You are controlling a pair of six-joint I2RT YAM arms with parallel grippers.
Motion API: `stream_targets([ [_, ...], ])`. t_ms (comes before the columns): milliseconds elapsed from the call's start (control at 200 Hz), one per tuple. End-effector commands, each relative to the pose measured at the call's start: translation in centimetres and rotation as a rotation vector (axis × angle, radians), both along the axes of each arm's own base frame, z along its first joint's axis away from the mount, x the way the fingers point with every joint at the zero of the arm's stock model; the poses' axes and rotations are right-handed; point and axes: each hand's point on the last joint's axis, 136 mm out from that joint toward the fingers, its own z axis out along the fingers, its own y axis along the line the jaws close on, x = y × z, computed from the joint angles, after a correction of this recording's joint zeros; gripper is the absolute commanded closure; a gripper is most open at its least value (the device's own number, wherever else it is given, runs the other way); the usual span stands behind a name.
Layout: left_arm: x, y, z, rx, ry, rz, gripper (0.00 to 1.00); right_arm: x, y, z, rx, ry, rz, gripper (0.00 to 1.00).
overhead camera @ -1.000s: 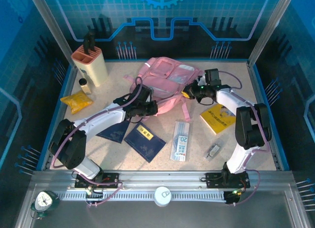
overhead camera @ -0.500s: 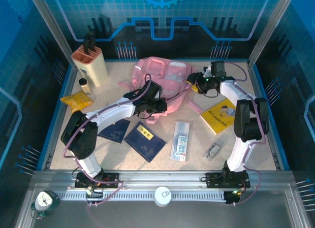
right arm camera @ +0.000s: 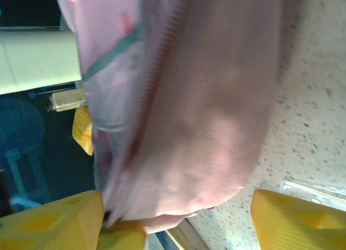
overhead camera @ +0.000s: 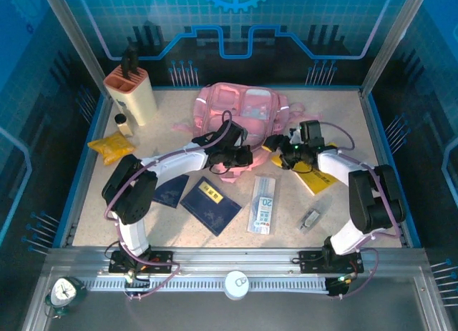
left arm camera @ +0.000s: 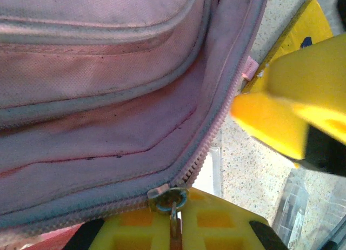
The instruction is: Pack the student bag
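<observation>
**Zip work on the bag: pull along the teeth, steady the cloth**

The pink bag (overhead camera: 240, 109) lies at the far middle of the desk (overhead camera: 372, 202). The left tool (overhead camera: 243, 159) is pinched tight on the zip pull (left arm camera: 171, 200) at the bag's near edge. The right tool (overhead camera: 275, 149) stands wide just to the right, its yellow fingers (right arm camera: 51, 220) either side of pink cloth without closing on it.

The step in hand looks like working the zip so that things can go in. To do it well, the left tool should draw the pull along the line of the teeth (left arm camera: 216, 131) rather than lift away from them. The right tool should close on the cloth beside the zip, so that the soft bag neither slides nor bunches.

Counted on the desk:
- one bag
- two dark blue booklets (overhead camera: 210, 204), near left
- one yellow book (overhead camera: 322, 177), right
- one clear pack (overhead camera: 263, 202), near middle
- one small grey item (overhead camera: 309, 219), too small to name
- one yellow packet (overhead camera: 111, 146), one small bottle (overhead camera: 122, 124) and one cream holder (overhead camera: 132, 91), far left
</observation>
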Motion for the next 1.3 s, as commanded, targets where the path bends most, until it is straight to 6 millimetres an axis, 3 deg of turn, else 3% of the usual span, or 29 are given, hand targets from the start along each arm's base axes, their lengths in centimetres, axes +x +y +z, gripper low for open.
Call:
stream_targets([
  [0, 0.2, -2.1, 2.7, -0.068, -0.057, -0.047, 1.0, 1.0, 1.2, 0.1, 0.056, -0.009, -0.054, 0.28],
  [330, -0.3, -2.9, 3.2, -0.053, -0.067, -0.079, 1.0, 1.4, 2.1, -0.9, 0.018, -0.028, -0.057, 0.47],
  [735, -0.7, -2.9, 4.4, -0.045, -0.059, -0.094, 1.0, 3.6, 0.2, -0.5, -0.006, -0.073, -0.086, 1.0],
  [891, -1.4, -1.5, 4.3, 0.016, -0.068, -0.13, 1.0, 4.6, -1.5, 0.5, -0.035, -0.105, -0.102, 1.0],
  [1296, -1.9, 6.7, 1.3, 0.124, 0.036, -0.08, 1.0, 6.7, -5.5, 2.6, -0.084, -0.142, -0.137, 1.0],
])
